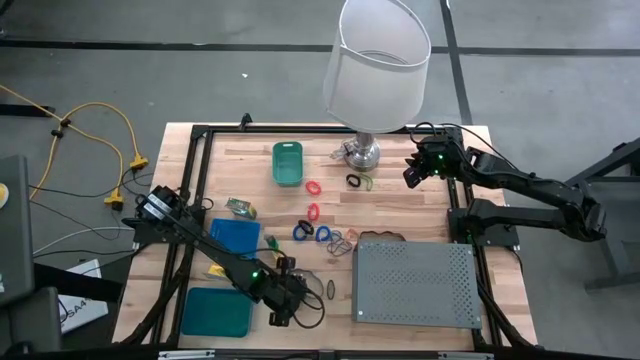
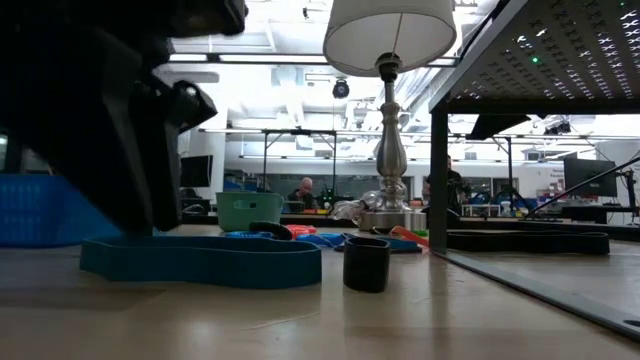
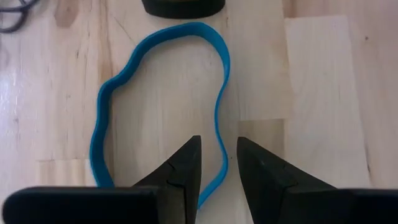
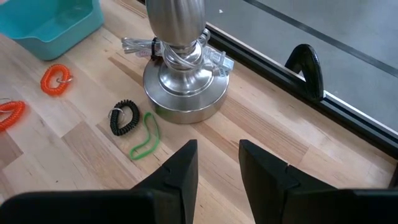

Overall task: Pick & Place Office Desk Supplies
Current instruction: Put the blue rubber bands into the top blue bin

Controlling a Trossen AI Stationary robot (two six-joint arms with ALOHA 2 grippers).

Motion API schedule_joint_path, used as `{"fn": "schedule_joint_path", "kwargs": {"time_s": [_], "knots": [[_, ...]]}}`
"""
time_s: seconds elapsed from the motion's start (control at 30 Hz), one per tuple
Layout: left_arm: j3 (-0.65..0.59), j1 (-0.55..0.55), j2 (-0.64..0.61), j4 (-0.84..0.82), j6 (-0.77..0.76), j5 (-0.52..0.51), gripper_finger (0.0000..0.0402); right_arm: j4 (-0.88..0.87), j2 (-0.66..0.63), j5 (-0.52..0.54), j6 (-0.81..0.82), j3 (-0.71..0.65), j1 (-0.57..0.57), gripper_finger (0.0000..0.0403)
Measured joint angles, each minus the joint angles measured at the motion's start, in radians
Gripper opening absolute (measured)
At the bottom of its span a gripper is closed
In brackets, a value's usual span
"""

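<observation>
I have the left gripper (image 3: 217,165) low over the worktop (image 1: 420,215), at the lower middle of the high view, right above a blue rubber band (image 3: 118,99) that stands on its edge on the wood. Its jaws stand narrow, with a small gap, and they hold nothing. One side of the band passes just in front of the gap between the tips, so I judge that I am in the approach step of picking this band.

For the next move I think I must go down a little and forward, so that the thin strip comes between the jaws, and then close. The band is soft, so it can slip under the tips.

The right gripper (image 4: 216,165) waits at the upper right of the high view, near the chrome base of the lamp (image 4: 180,74). Its jaws are a little apart and empty. Before it lie a black coil (image 4: 124,117), a green band (image 4: 146,140) and an orange coil (image 4: 55,79).

Other coloured loops (image 1: 315,232) lie in the middle of the worktop.

In the wrist view the lower part of the band is hidden behind my own gripper, and a dark object (image 3: 182,6) is cut off at the top edge. In the low view the left arm blocks much of the left side.
</observation>
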Motion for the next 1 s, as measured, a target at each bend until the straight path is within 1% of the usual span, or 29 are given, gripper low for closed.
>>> {"fn": "schedule_joint_path", "kwargs": {"time_s": [0.23, 1.0], "knots": [[0.0, 0.0, 0.021, -0.006, -0.022, 0.027, 0.0096, 0.008, 0.0, -0.003, 0.0, 0.0, 0.0, 0.0105], [0.001, -0.004, 0.033, -0.044, -0.03, 0.037, 0.0096, 0.014, 0.0, -0.004, 0.0, 0.0, 0.0, 0.0105]]}}
